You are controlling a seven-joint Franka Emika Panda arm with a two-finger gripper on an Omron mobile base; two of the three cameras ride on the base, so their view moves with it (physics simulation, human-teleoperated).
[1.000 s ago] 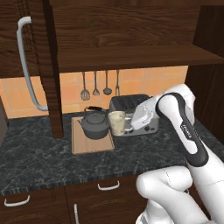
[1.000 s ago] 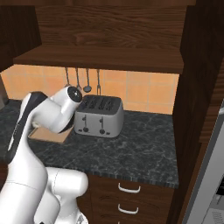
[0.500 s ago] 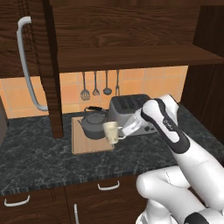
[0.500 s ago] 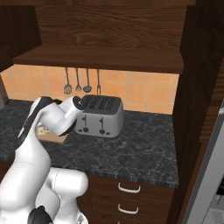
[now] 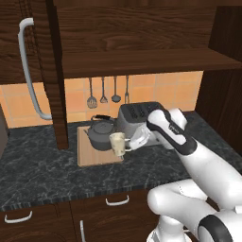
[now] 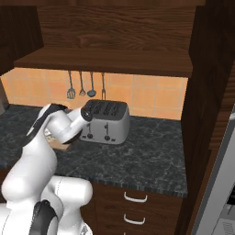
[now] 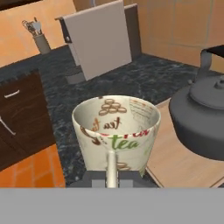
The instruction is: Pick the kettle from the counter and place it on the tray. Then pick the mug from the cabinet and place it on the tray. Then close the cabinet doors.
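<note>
"tea" in red and again in green, printed on the mug (image 7: 114,133)

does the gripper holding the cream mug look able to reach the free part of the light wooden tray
Probably yes: the gripper holds the cream mug just over the light wooden tray, whose front is bare beside the dark grey kettle.

The arm (image 5: 189,156) is glossy white, built of rounded, swollen segments joined by dark grey to black bands at the joints. A black strip with small white lettering runs along the link next to the wrist. In the right base view the arm (image 6: 43,151) shows the same white shells and a dark ring at its elbow.
</note>
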